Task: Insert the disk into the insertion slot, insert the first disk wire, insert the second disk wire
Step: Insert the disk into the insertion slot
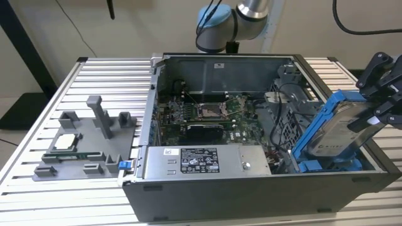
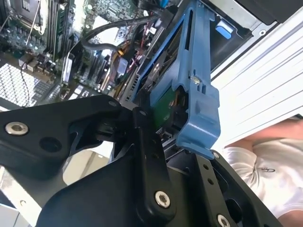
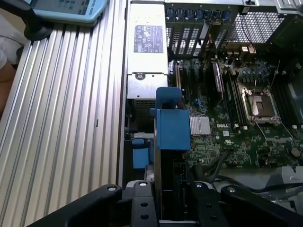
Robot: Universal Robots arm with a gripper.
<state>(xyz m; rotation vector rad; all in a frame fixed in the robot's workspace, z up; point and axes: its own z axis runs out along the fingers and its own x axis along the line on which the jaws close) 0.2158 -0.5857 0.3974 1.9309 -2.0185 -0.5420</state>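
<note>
Disk (image 1: 342, 125), in its blue carrier, is held at its upper end by the pincer (image 1: 372, 117). In the second wrist view the black fingers (image 2: 142, 137) are clamped on the carrier's two sides.

Position: at the exterior view's right, over the near right corner of the open computer case (image 1: 251, 200). The disk is steeply tilted. Its upper end stands above the case rim and its lower end is down by the blue latch pieces of the insertion slot (image 1: 323, 165). Whether that lower end touches the slot cannot be told.

Assessment: the first step is under way but not completed, since the disk is not seated flat in the slot. No wire is seen plugged into the disk. Dark cables (image 2: 97, 43) lie loose over the motherboard (image 1: 207, 110) beside the bay, so both wire insertions are judged outstanding.

Also noted: the power-supply box (image 1: 204, 162) sits along the near wall, left of the slot. A grey fixture (image 1: 82, 141) rests on the tabletop (image 1: 113, 70), well apart from the pincer.
</note>
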